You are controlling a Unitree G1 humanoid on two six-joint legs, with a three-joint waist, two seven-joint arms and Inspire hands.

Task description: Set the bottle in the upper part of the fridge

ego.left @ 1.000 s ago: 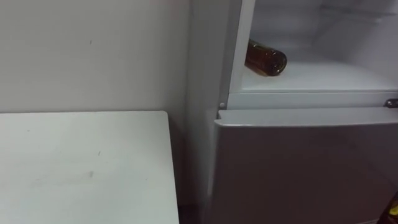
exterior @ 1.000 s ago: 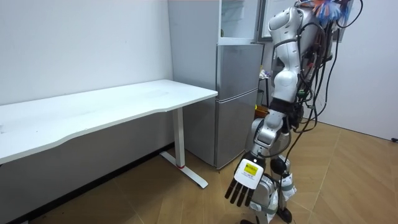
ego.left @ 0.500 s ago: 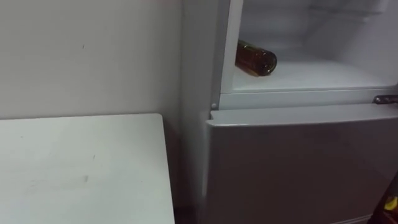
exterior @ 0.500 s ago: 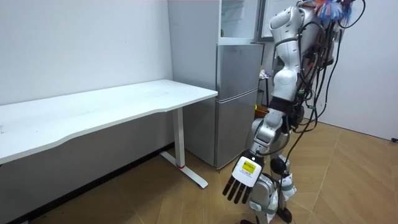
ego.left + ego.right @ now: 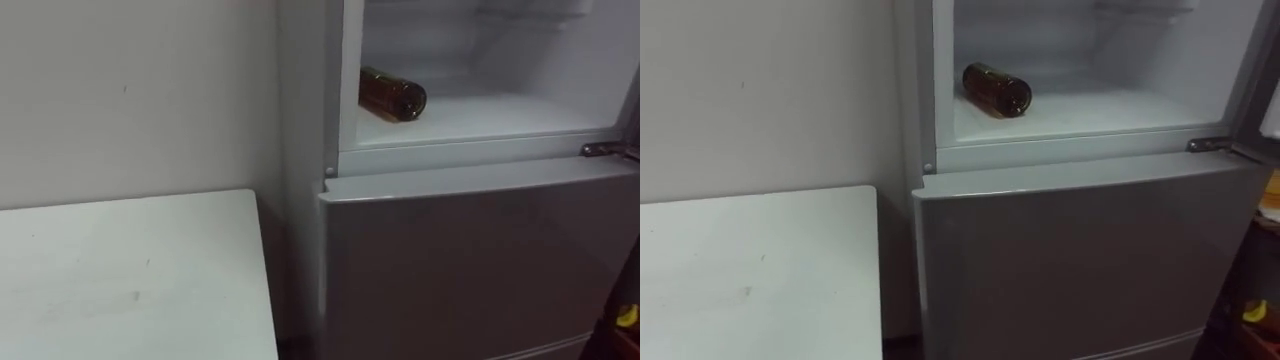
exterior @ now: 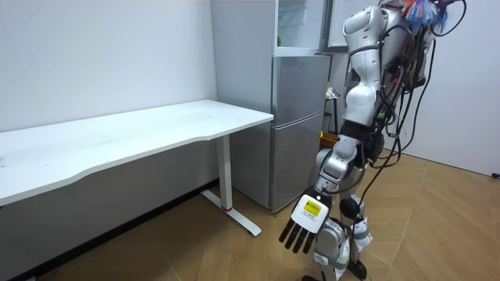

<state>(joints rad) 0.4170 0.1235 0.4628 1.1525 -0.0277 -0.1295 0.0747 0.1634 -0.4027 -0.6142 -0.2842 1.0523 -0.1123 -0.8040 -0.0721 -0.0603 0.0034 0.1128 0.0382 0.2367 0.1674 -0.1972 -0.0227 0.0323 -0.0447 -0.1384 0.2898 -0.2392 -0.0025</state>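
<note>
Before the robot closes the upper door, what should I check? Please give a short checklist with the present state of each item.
1. Bottle inside the upper compartment: ok, it lies on its side on the compartment floor.
2. Bottle behind the front sill, out of the door's path: ok, as far as the eye views show.
3. Left hand free: ok, it hangs open beside the robot and holds nothing.
4. Right hand free: cannot tell.
5. Upper door shut: not ok, it stands open.
6. Lower door shut: ok.
</note>
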